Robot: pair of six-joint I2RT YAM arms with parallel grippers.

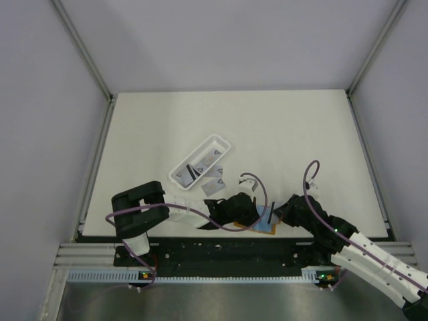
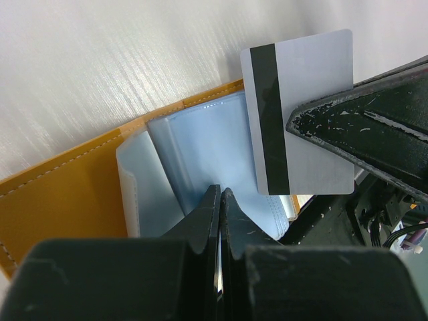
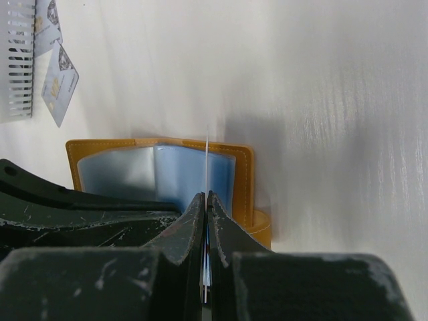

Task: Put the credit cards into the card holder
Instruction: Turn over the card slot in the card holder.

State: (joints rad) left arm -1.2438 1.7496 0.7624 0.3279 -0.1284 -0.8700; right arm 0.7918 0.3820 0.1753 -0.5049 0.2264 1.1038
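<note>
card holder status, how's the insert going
Left gripper shut, tips on clear sleeves of the open card holder. Right gripper shut on a striped credit card, edge-on above them. Nothing between.

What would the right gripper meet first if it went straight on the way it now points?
Probably the open card holder: the right gripper, shut on a credit card edge-on, points at its pale blue pockets, though depth is unclear.

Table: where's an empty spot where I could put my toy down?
Bare table lies across the far half behind the white tray, and along the right side beyond the right arm. Crowded near the front, where the left claw and right claw meet at the card holder, and by the loose cards beside the tray.
</note>
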